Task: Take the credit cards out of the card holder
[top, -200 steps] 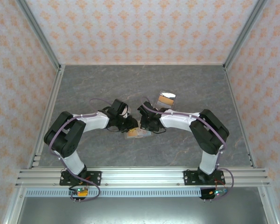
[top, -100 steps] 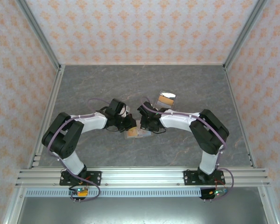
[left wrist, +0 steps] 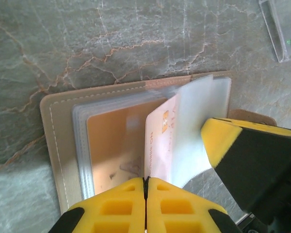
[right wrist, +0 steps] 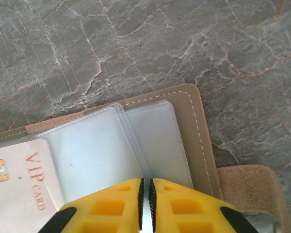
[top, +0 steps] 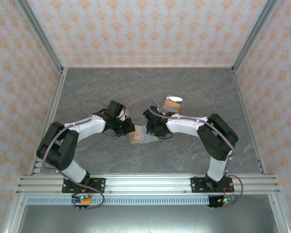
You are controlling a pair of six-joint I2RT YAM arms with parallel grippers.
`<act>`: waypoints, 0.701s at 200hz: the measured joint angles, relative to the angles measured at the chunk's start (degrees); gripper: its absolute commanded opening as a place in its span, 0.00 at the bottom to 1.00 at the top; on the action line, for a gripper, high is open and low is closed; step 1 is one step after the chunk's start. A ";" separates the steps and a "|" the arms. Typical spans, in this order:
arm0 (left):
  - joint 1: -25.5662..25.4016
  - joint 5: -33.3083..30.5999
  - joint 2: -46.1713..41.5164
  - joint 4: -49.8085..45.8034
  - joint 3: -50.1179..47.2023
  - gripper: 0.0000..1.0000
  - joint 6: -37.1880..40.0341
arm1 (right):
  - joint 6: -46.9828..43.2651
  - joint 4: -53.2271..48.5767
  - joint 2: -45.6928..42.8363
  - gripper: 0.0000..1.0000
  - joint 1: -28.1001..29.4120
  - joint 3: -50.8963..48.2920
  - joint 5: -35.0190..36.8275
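Robot arms, two of them, rise from bases at the bottom edge of the overhead view and bend inward to meet at the middle of a grey marbled table point(top: 111, 87). The card holder point(top: 142, 137) lies open and flat on the table just below the centre of the frame. The left claw point(top: 129, 130) is at its left side and the right claw point(top: 153, 130) at its right side.

In the left wrist view, the left claw's yellow fingers point(left wrist: 116, 208) sit at the bottom edge, pressed together and pinching the edge of a pale pink credit card point(left wrist: 160, 145) with a gold chip. That card is lifted at a tilt above the holder. Left of it, an orange card point(left wrist: 111, 145) lies flat inside a clear pocket, framed by the holder's stitched taupe border. At the right of the frame, a finger of the right claw holds a clear plastic sleeve point(left wrist: 196, 126) raised.

In the right wrist view, the right claw's fingers at bottom centre are closed to a thin slit, pinching the edge of that sleeve. A pale VIP card point(right wrist: 19, 179) shows at lower left. The holder's brown tab point(right wrist: 247, 189) is at lower right.

Farther back, a glossy clear piece point(top: 173, 102) with a tan part lies on the table, above and right of the holder and apart from it. Patterned walls point(top: 145, 29) close the far side.
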 measured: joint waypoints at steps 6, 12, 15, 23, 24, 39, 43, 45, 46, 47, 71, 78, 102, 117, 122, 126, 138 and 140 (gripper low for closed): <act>0.11 -0.57 -0.52 -0.83 0.26 0.07 0.31 | -0.02 0.02 0.00 0.16 0.00 0.00 -0.02; 0.26 -0.98 -1.01 -1.62 0.50 0.07 0.66 | -0.04 0.04 -0.02 0.17 0.00 0.00 -0.02; 0.31 -1.27 -1.20 -2.01 0.66 0.07 0.74 | -0.04 0.04 -0.04 0.17 0.00 0.00 -0.04; 0.52 -2.05 -1.75 -3.21 1.05 0.07 1.09 | -0.22 0.04 -0.17 0.19 0.00 0.00 -0.09; 0.52 -2.14 -1.81 -3.34 1.09 0.07 1.11 | -0.20 0.04 -0.24 0.19 0.00 0.00 -0.09; 0.72 -3.54 -3.02 -5.49 1.73 0.07 1.51 | -0.70 -0.17 -1.05 0.27 -0.15 -0.09 -0.04; 0.87 -3.87 -3.43 -6.12 1.86 0.07 1.57 | -1.03 -0.22 -1.42 0.29 -0.26 -0.17 -0.02; 0.90 -4.00 -3.74 -6.38 1.95 0.07 1.62 | -0.92 -0.22 -1.73 0.30 -0.33 -0.28 -0.04; 0.90 -4.04 -3.80 -6.51 1.97 0.07 1.64 | -1.03 -0.20 -1.79 0.31 -0.35 -0.33 -0.02; 0.90 -4.13 -3.96 -6.64 2.01 0.07 1.70 | -1.31 -0.20 -1.97 0.31 -0.39 -0.39 -0.04; 0.90 -5.11 -7.82 -8.31 2.69 0.06 1.92 | -2.03 0.31 -7.21 0.41 -1.53 -2.05 -1.40; 0.90 -5.09 -9.09 -8.41 2.99 0.06 1.90 | -2.08 0.72 -9.07 0.46 -2.01 -2.34 -2.12; 0.90 -4.50 -12.22 -7.41 4.31 0.06 0.83 | -3.08 2.80 -13.73 0.64 -3.96 -2.38 -5.01; 0.90 -3.17 -12.85 -5.90 5.22 0.06 -0.46 | -3.30 4.74 -14.99 0.72 -5.38 -2.38 -7.69; 0.90 -2.60 -12.90 -5.03 5.53 0.06 -0.98 | -3.30 5.66 -15.21 0.74 -5.92 -2.49 -8.92; 0.90 -2.10 -12.90 -4.50 5.75 0.06 -1.44 | -2.86 6.88 -15.43 0.75 -6.49 -2.80 -10.10; 0.90 -0.72 -12.90 -2.82 6.36 0.06 -2.78 | -2.32 10.64 -16.04 0.78 -8.24 -4.09 -13.62; 0.90 -0.42 -12.90 -2.49 6.47 0.06 -3.13 | -1.97 11.39 -16.20 0.79 -8.68 -4.42 -14.34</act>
